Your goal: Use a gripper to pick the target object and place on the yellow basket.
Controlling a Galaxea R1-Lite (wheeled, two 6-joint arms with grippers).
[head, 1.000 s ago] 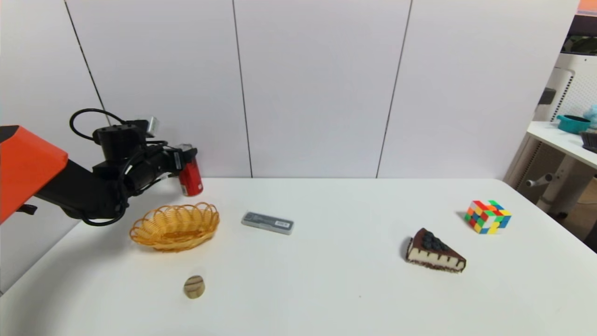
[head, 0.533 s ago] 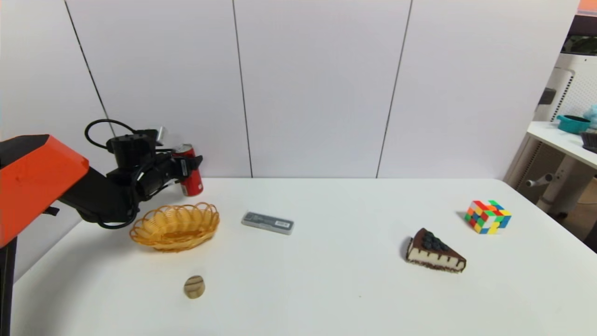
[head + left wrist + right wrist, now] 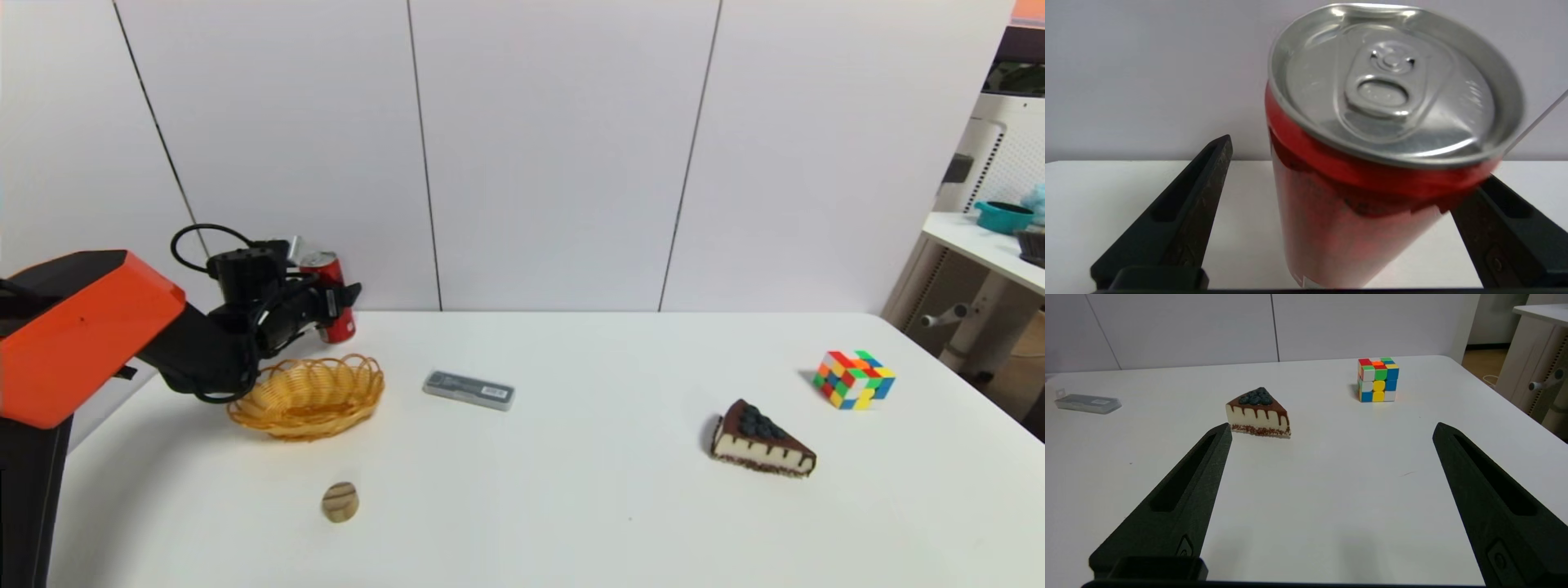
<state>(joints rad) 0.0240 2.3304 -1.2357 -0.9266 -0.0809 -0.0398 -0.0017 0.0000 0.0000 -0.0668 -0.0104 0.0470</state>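
The target object, a slim red can [image 3: 324, 269] with a silver top, stands upright at the table's far left, close to the wall. My left gripper [image 3: 333, 299] is open around its middle. In the left wrist view the can [image 3: 1339, 228] fills the space between the jaws of the left gripper [image 3: 1355, 163]. One black finger [image 3: 1200, 192] stands clear of it and the other finger [image 3: 1502, 220] shows just past its rim. The yellow basket [image 3: 245, 408] sits empty on the table in front of the can. My right gripper [image 3: 1332, 428] hangs open over bare table on the right.
A grey flat case [image 3: 469, 389] lies right of the basket. A small tan wooden piece [image 3: 340, 501] sits nearer the front. A cake slice [image 3: 759, 441] and a colour cube [image 3: 853, 379] are far right. The white wall rises just behind the can.
My left arm has come down and moved right. Its open gripper now sits lower on the can. The can and the basket have not moved.
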